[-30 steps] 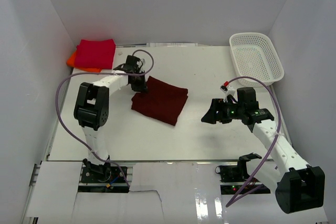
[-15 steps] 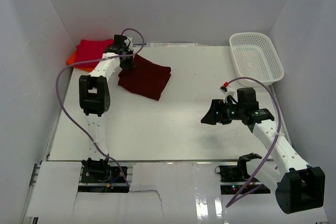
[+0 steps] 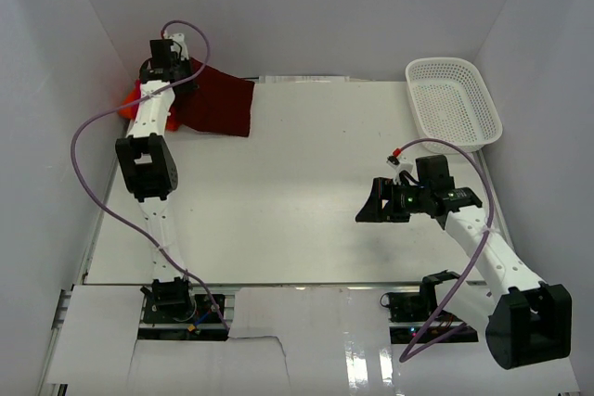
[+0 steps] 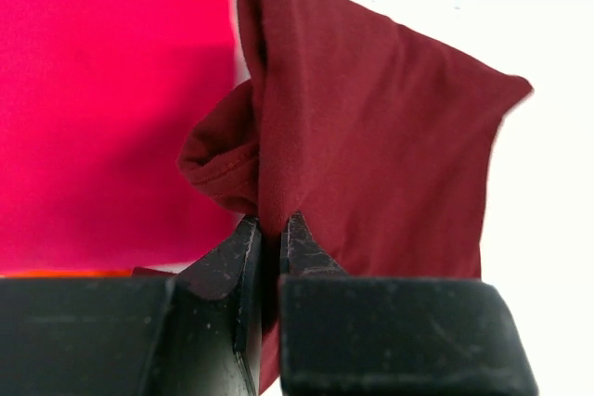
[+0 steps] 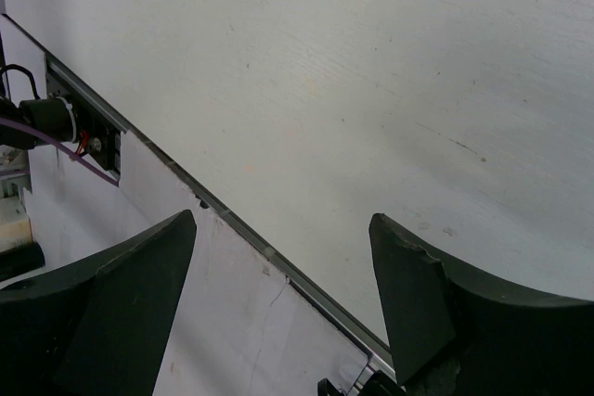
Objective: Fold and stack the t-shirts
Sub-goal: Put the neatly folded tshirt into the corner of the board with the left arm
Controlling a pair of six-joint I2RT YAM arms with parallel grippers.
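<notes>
My left gripper (image 3: 173, 73) is shut on the folded dark maroon t-shirt (image 3: 220, 104) at the far left corner of the table. In the left wrist view the gripper (image 4: 271, 229) pinches a fold of the maroon shirt (image 4: 380, 155), which hangs over the bright crimson-red shirt (image 4: 102, 108). The maroon shirt covers only the right part of the crimson one in the top view. A corner of the orange shirt (image 3: 128, 102) shows at the left. My right gripper (image 3: 365, 210) is open and empty over bare table at the right (image 5: 283, 229).
A white mesh basket (image 3: 453, 102) stands at the far right corner. White walls close in the left, back and right sides. The table's near edge and metal rail (image 5: 278, 261) show in the right wrist view.
My left gripper has carried the maroon shirt from the table's middle left up to the far left corner, over the crimson and orange shirts. The right arm has hardly moved.
</notes>
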